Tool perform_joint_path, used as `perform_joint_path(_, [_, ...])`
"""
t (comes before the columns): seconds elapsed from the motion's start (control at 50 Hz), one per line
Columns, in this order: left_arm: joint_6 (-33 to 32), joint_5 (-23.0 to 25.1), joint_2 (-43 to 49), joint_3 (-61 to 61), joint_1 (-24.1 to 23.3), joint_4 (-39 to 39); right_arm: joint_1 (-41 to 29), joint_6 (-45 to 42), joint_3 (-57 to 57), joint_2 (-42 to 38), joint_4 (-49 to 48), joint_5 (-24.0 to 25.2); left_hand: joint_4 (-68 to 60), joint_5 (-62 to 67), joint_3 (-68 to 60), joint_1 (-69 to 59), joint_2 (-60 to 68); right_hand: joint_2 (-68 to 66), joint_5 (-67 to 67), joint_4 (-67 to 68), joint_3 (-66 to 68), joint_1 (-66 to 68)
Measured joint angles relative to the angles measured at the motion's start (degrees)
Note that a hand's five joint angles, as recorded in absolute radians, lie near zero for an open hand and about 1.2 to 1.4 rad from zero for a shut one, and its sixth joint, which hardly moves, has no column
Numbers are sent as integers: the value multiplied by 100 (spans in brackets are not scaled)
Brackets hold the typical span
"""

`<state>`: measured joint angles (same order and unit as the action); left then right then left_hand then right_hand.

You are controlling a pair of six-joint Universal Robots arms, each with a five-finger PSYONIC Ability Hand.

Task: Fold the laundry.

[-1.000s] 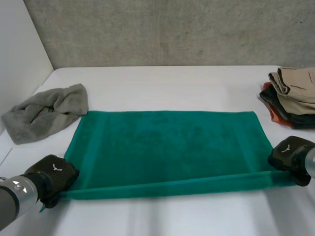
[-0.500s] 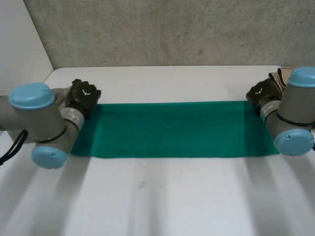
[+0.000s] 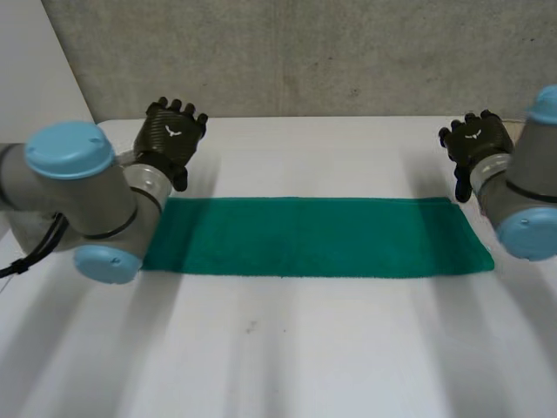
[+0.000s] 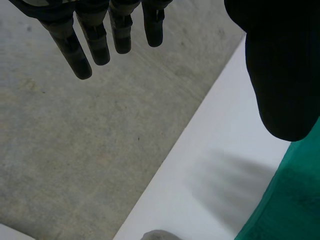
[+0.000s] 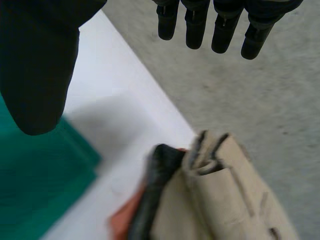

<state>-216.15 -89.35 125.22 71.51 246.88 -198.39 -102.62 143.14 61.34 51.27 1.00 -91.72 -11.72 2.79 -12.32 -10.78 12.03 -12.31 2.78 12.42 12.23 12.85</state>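
Observation:
A green towel [image 3: 313, 237] lies folded into a long flat strip across the middle of the white table [image 3: 287, 348]. My left hand [image 3: 170, 133] hovers above and behind the strip's left end, fingers [image 4: 85, 42] straight and spread, holding nothing. Above and behind the right end my right hand [image 3: 474, 141] is raised the same way, its fingers [image 5: 220, 25] straight and empty. A corner of the green towel [image 4: 290, 200] shows under the left thumb, and the towel's right corner [image 5: 40, 180] lies below the right thumb.
A pile of folded clothes, beige on top over dark and orange pieces [image 5: 215, 200], sits on the table just beyond the towel's right end. A bit of grey cloth [image 4: 160, 235] lies past the towel's left end. A grey wall [image 3: 296, 52] stands behind the table.
Both hands carried the towel's near edge over to the far edge, folding it in half, then let go and rose with fingers straightened.

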Motion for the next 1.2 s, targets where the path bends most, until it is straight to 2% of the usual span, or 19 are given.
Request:
perform_joint_path(0.06, [276, 24, -444, 514, 41, -18, 173, 277, 719, 573, 556, 463, 0, 0, 0, 0, 0, -202, 210, 195, 219, 63])
perform_joint_path(0.16, [609, 57, -948, 1265, 141, -91, 631, 443, 1708, 1018, 1039, 1067, 0, 0, 0, 0, 0, -960, 1011, 988, 1005, 970])
perform_joint_path(0.24, [729, 68, -1124, 1661, 202, -208, 931, 459, 2297, 1119, 922, 1360, 0, 0, 0, 0, 0, -1167, 1258, 1241, 1232, 1185])
perform_joint_path(0.32, [771, 70, -1186, 1963, 238, -432, 1172, 444, 2777, 1098, 339, 1543, 0, 0, 0, 0, 0, -1530, 1555, 1563, 1544, 1484])
perform_joint_path(0.42, [762, 69, -1159, 2071, 225, -626, 1279, 424, 2932, 857, -301, 1589, 0, 0, 0, 0, 0, -1691, 1745, 1733, 1740, 1630])
perform_joint_path(0.46, [761, 68, -1148, 2075, 214, -657, 1286, 405, 2910, 713, -471, 1580, 0, 0, 0, 0, 0, -2682, 2572, 2580, 2705, 2602])
perform_joint_path(0.5, [762, 66, -1140, 2075, 200, -674, 1292, 387, 2866, 578, -636, 1550, 0, 0, 0, 0, 0, -4490, 4371, 4420, 4444, 4383])
perform_joint_path(0.54, [766, 64, -1134, 2073, 189, -681, 1300, 378, 2833, 475, -781, 1503, 0, 0, 0, 0, 0, -5481, 5268, 5391, 5403, 5116])
perform_joint_path(0.66, [775, 59, -1177, 2124, 178, -672, 1412, 350, 2838, 438, -1125, 1181, 0, 0, 0, 0, 0, -5534, 5323, 5608, 5576, 5116])
perform_joint_path(0.76, [776, 58, -1315, 2216, 188, -663, 1843, 66, 2972, 666, -1163, 965, 0, 0, 0, 0, 0, -5534, 5323, 5609, 5576, 5116])
perform_joint_path(0.86, [774, 61, -1600, 2397, 215, -657, 2529, -907, 3066, 1042, -1108, 825, 0, 0, 0, 0, 0, -5534, 5323, 5611, 5577, 5116])
perform_joint_path(0.92, [771, 64, -1736, 2485, 229, -656, 2671, -1398, 3059, 1148, -1109, 774, 0, 0, 0, 0, 0, -5534, 5323, 5612, 5577, 5116])
perform_joint_path(1.04, [783, 63, -1933, 2577, 250, -657, 1968, -1879, 2880, 1266, -1230, 822, 0, 0, 0, 0, 0, -5534, 5324, 5620, 5600, 5116])
perform_joint_path(1.08, [831, 61, -2002, 2592, 257, -657, 1059, -1811, 2678, 1290, -1438, 992, 0, 0, 0, 0, 0, -5533, 5323, 5622, 5611, 5116])
perform_joint_path(1.16, [916, 59, -2053, 2605, 258, -657, 43, -1674, 2453, 1270, -1740, 1324, 0, 0, 0, 0, 0, -5533, 5324, 5624, 5612, 5116])
perform_joint_path(1.2, [988, 58, -2075, 2629, 258, -657, -764, -1601, 2263, 1135, -1992, 1681, 0, 0, 0, 0, 0, -5534, 5324, 5627, 5612, 5116])
